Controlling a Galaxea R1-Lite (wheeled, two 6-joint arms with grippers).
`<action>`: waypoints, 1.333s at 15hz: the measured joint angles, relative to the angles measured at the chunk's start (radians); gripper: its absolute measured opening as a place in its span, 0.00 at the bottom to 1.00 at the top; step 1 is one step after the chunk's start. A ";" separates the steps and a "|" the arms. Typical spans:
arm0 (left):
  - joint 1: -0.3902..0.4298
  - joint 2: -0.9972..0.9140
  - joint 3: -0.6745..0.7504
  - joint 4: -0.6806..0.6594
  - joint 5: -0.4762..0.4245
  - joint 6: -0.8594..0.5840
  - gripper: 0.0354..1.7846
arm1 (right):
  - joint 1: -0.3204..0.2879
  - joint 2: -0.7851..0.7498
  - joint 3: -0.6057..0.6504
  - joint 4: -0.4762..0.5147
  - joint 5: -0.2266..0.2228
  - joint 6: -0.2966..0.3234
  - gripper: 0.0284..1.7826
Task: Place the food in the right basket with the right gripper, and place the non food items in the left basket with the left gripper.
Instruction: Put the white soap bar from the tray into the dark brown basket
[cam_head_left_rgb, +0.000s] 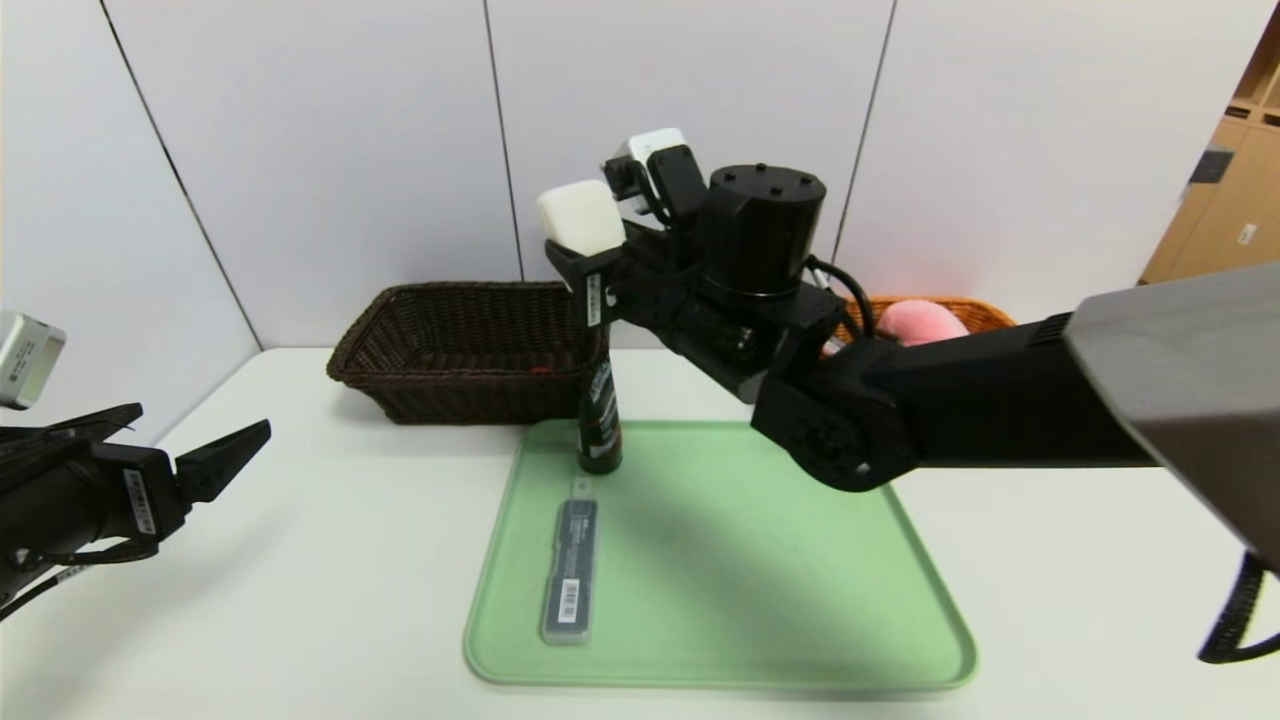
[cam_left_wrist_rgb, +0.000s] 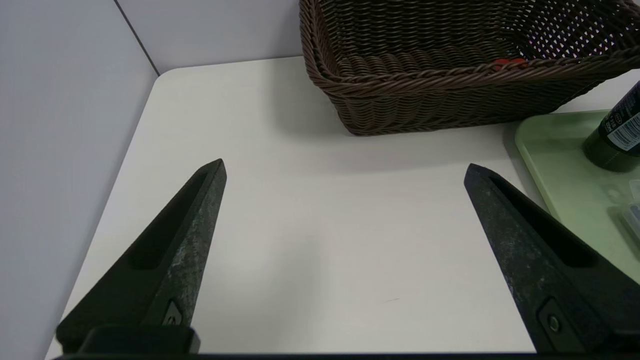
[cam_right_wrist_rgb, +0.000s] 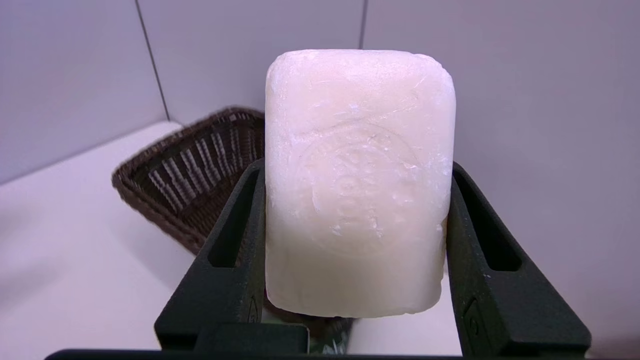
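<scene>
Item: white block (cam_right_wrist_rgb: 359, 185), clenched in right end effector (cam_head_left_rgb: 585, 262), above tray (cam_head_left_rgb: 760, 560). I judge carry step; next, reach dark brown basket (cam_head_left_rgb: 975, 312) behind tray. Left end effector (cam_left_wrist_rgb: 345, 250) released, idle left of tray.

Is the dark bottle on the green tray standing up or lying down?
Standing up. The dark bottle rests on its base at the green tray's far edge.

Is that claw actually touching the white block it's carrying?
Touching. The right wrist view shows the right gripper with both fingers pressed against the sides of the white block.
</scene>
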 joint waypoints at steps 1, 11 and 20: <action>0.000 0.000 0.002 0.000 0.000 0.000 0.94 | -0.001 0.044 -0.051 -0.024 0.017 -0.011 0.54; -0.001 0.006 0.028 0.000 -0.013 -0.001 0.94 | -0.008 0.357 -0.405 -0.036 0.055 -0.104 0.54; -0.001 0.020 0.028 -0.003 -0.024 -0.002 0.94 | -0.027 0.395 -0.425 0.037 0.079 -0.103 0.54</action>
